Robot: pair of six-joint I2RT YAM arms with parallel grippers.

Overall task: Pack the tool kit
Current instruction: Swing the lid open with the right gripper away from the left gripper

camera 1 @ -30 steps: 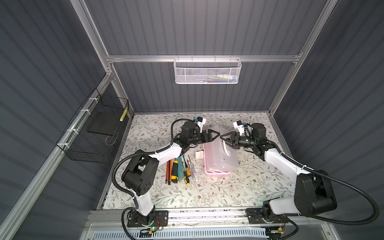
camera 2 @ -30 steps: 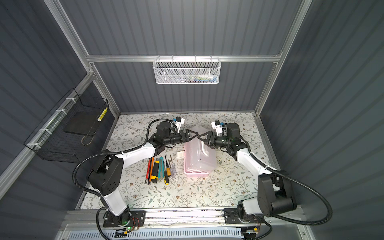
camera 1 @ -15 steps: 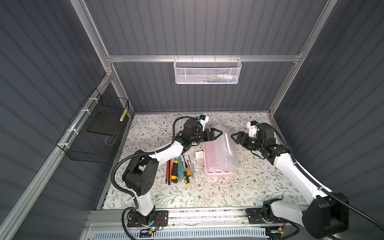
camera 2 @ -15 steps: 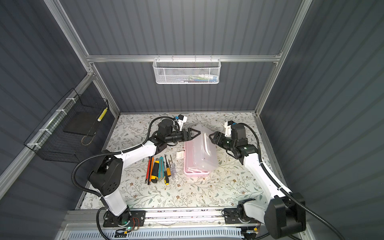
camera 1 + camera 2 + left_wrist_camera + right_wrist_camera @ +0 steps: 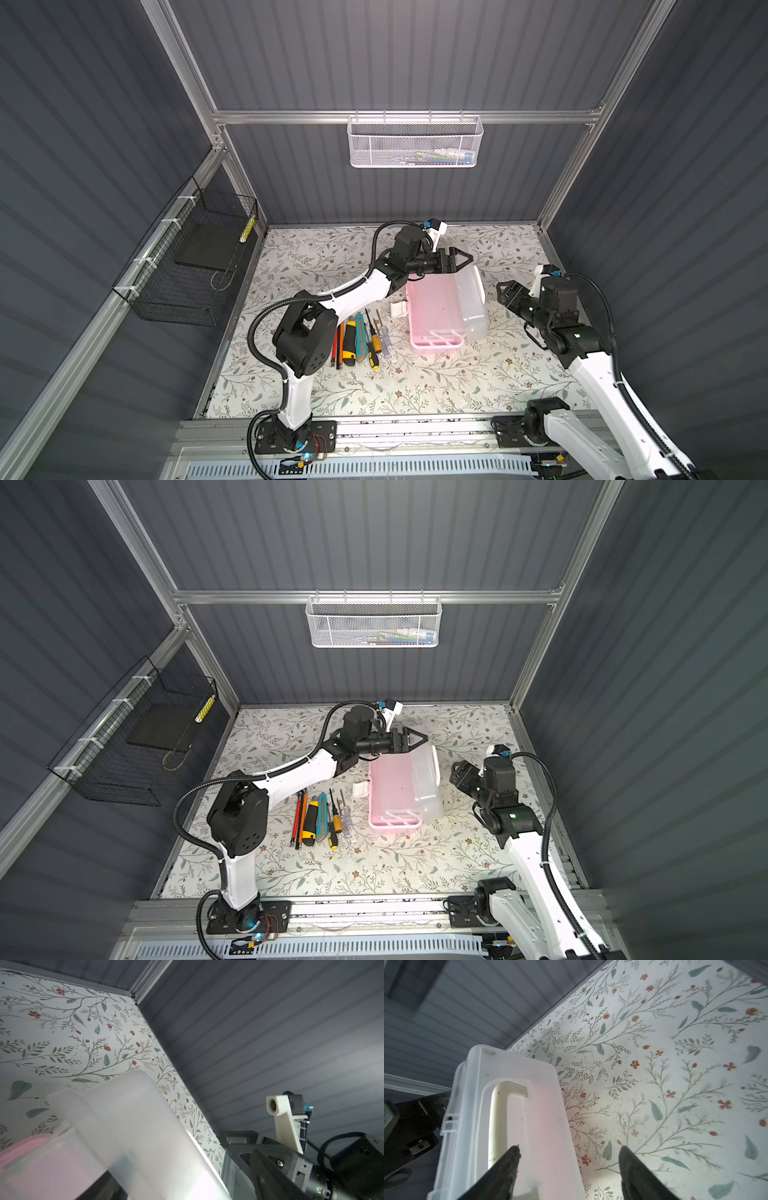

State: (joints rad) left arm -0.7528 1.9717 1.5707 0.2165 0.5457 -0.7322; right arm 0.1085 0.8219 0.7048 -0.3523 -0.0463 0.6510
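Black left fingers, spread with nothing seen clamped, at the 12 o'clock end of the frosted lid; right fingers, likewise released, clear at 3 o'clock. Pink box on the bench, open, looks empty; tools unpacked at its 9 o'clock, so all packing remains. Since a second ago: lid swung further open, right fingers drawn back.

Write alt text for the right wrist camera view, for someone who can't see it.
The right gripper, jaws apart and empty, hangs close to the tool kit's frosted lid, whose white handle faces the camera. The floral table fills the rest, with a grey wall behind.
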